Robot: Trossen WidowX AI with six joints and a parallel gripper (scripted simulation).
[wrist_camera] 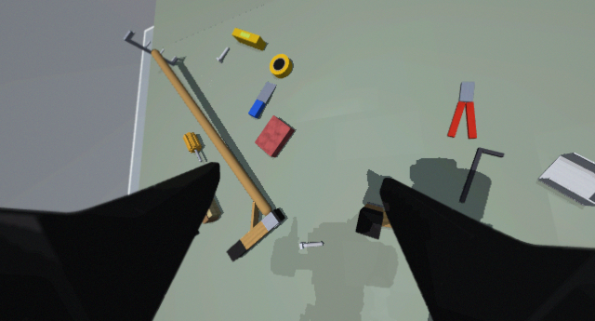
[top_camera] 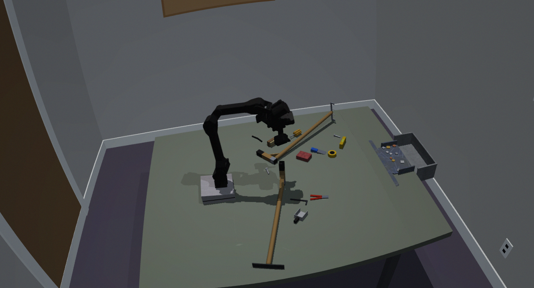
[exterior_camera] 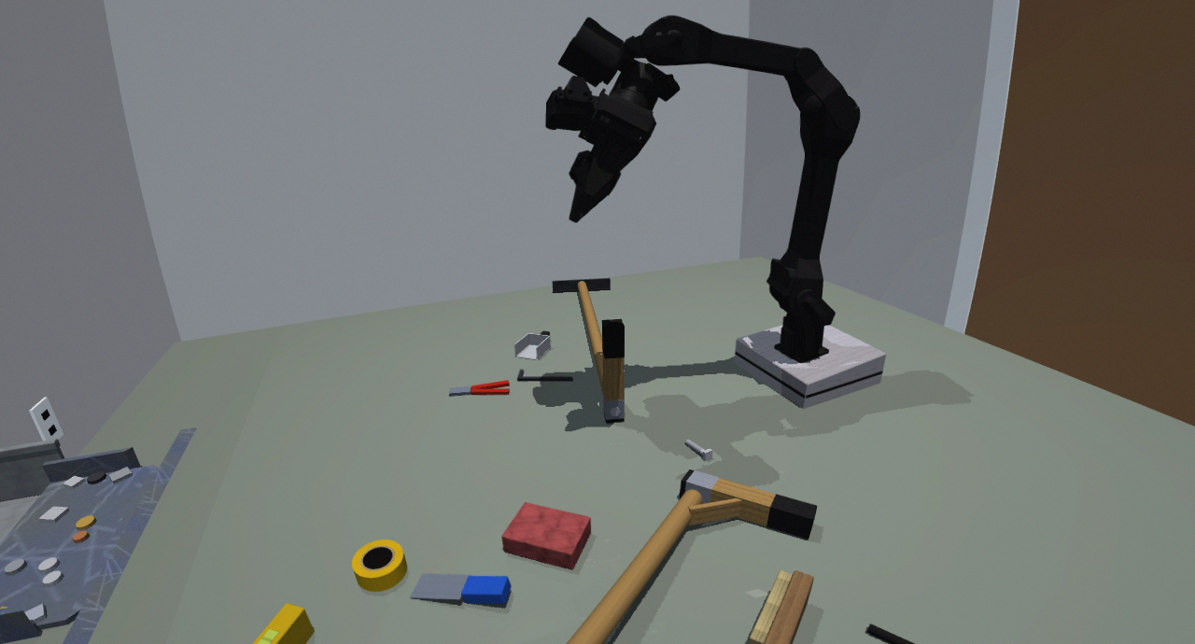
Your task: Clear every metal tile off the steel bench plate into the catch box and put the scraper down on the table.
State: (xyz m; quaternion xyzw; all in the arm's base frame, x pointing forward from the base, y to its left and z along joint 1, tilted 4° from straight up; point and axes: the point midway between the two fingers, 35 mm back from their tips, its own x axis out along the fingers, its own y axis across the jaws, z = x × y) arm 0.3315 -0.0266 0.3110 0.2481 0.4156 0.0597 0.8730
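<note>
My gripper (exterior_camera: 576, 212) (wrist_camera: 303, 178) is open and empty, high above the table between the two long-handled tools. The long scraper (top_camera: 274, 230) (exterior_camera: 589, 315) lies on the table, its flat black blade near the front edge in the top view. In the wrist view only its black grip end (wrist_camera: 369, 222) shows beside the right finger, which hides part of it. Several metal tiles (top_camera: 402, 161) (exterior_camera: 54, 513) lie scattered on the steel bench plate (top_camera: 388, 166) (exterior_camera: 112, 548). The catch box (top_camera: 426, 170) (exterior_camera: 21, 469) adjoins its far end. Plate and box are outside the wrist view.
A rake (top_camera: 309, 132) (exterior_camera: 643, 573) (wrist_camera: 204, 121) lies on the other side, its tined head near the table edge. A red block (top_camera: 303, 156) (exterior_camera: 546, 534) (wrist_camera: 274, 136), yellow tape roll (top_camera: 331, 153) (wrist_camera: 281, 65), red-handled pliers (top_camera: 319, 197) (wrist_camera: 467, 107) and small pan (top_camera: 301, 214) lie around.
</note>
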